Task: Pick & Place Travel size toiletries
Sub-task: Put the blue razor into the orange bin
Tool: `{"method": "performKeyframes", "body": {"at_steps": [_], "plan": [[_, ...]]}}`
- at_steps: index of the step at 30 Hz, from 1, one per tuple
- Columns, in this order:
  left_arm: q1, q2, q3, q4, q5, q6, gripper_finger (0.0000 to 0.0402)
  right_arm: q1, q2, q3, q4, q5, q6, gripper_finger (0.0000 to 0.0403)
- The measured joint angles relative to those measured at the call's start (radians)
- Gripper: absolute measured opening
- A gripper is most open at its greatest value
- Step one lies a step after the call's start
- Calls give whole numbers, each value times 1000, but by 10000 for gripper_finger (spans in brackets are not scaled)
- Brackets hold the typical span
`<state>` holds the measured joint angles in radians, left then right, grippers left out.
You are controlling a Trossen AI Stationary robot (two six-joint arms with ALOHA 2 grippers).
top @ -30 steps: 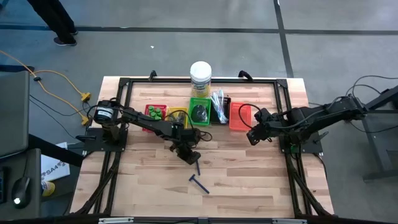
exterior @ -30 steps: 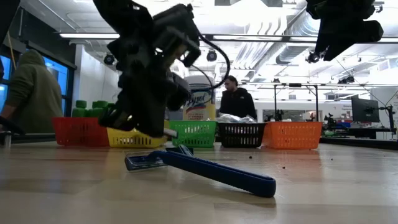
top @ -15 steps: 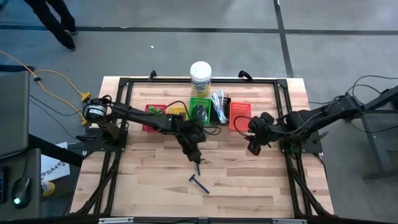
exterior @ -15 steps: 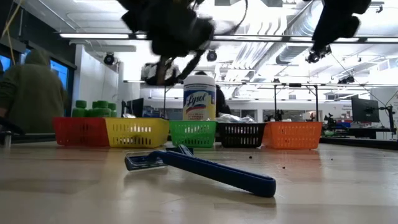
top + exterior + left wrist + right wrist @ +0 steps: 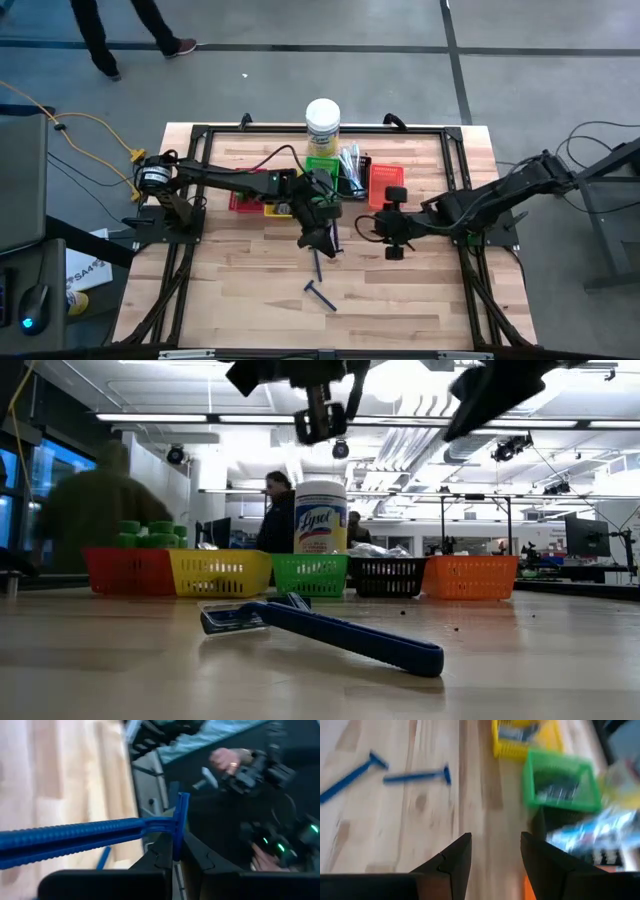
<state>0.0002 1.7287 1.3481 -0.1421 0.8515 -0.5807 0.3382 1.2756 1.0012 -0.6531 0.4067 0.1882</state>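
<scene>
My left gripper (image 5: pixel 322 240) (image 5: pixel 176 856) hangs high over the table's middle, shut on a dark-blue razor (image 5: pixel 90 837). In the low view it shows at the top edge (image 5: pixel 322 415). Two more blue razors lie flat on the wood below it, one (image 5: pixel 318 265) just under it and one nearer (image 5: pixel 320 295) (image 5: pixel 330 632). My right gripper (image 5: pixel 378 228) (image 5: pixel 492 847) is open above the table, to the right of the left gripper. It points toward the razors (image 5: pixel 417 776) and touches nothing. My left gripper pinches the razor by its head (image 5: pixel 179 827), between the two fingers (image 5: pixel 159 854). The handle (image 5: pixel 75 840) sticks out sideways across the fingers. The razor is lifted clear of the table.
A row of small trays stands at the far side: red (image 5: pixel 245 180), yellow (image 5: pixel 283 186), green (image 5: pixel 322 165), black (image 5: pixel 355 172), orange (image 5: pixel 385 178). A tall white-lidded jar (image 5: pixel 322 122) stands behind them. Bare wood lies toward the near edge. People move in the room beyond.
My left gripper has risen from the table top and moved a little toward the right edge. My right gripper has swung toward the table's left, in toward the middle. The two razors on the wood have stayed where they were.
</scene>
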Motion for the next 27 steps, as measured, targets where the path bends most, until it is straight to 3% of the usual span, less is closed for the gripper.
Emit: {"method": "performKeyframes", "body": {"at_steps": [6,10,15,27], "plan": [[0,0,2,126,133,36,6,0,43,0,212,52,-269,160],[0,0,2,133,140,30,6,1,60,0,285,142,-409,160],[1,0,2,133,136,23,6,4,60,0,288,215,-460,160],[0,0,2,133,129,20,6,64,57,0,439,182,-680,160]]}}
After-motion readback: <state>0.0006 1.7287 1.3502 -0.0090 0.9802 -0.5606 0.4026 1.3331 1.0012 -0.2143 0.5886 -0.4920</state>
